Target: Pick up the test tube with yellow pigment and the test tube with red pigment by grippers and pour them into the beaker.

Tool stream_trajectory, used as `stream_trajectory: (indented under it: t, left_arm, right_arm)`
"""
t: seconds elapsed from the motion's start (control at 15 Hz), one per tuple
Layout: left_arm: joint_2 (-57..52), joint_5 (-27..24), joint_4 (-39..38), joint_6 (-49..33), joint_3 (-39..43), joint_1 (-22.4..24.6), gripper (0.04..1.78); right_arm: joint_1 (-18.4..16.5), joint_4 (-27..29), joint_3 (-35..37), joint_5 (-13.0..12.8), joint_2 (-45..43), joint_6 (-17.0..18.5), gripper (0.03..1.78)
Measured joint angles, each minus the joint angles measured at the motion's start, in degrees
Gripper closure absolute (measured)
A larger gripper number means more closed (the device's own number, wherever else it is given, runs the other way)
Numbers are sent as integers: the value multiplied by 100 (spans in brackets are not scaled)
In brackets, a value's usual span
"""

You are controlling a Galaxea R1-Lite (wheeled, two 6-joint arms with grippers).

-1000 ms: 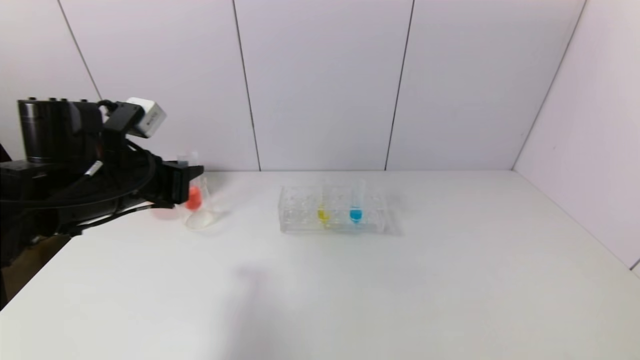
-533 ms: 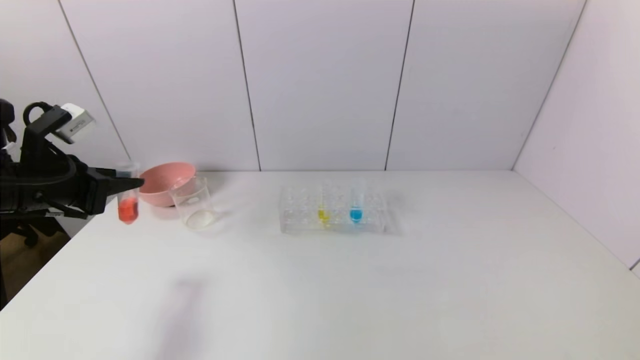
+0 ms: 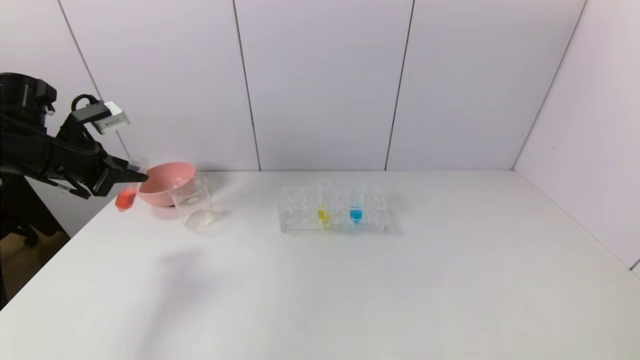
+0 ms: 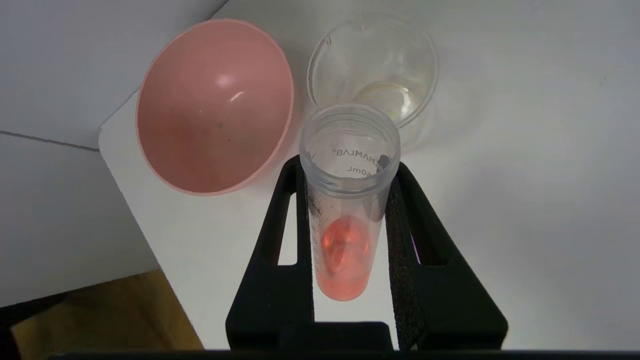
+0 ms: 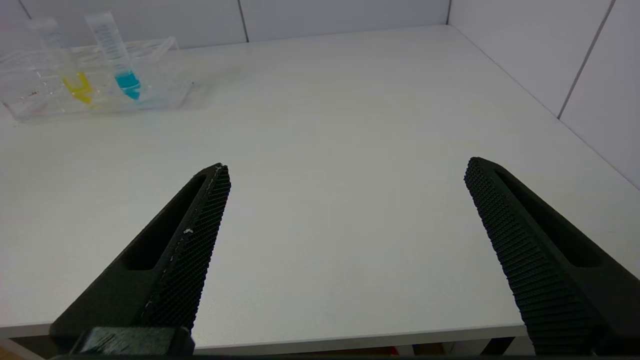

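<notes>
Our left gripper jaws clamped on the test tube with red pigment, tilted beside the pink bowl and beaker, our right gripper jaws wide apart over the desk.

Clear, smooth plastic test tube with red pigment; glossy glass-clear beaker; shiny pink bowl beside the beaker; matt white table; right gripper pads rough, ribbed black.

White table fills the lower frame, matte, evenly lit. Pale panelled walls with dark vertical seams behind and along the right. Brown floor at lower left.
</notes>
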Motion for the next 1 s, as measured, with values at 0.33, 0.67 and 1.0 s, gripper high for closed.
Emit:
stream_trajectory:
  t: [0.33, 0.67, 1.0]
  left_arm:
    - [816, 623, 1571, 717, -1624, -127, 138]
    - [1298, 1142, 2511, 1017, -2738, -433, 138]
    - [1380, 1679, 2536, 1196, -2801, -813, 138]
  right_arm:
    - [0, -2, 0, 0, 0, -2, 10]
    - [0, 0, 0, 0, 0, -2, 10]
    - [0, -2, 0, 0, 0, 0, 10]
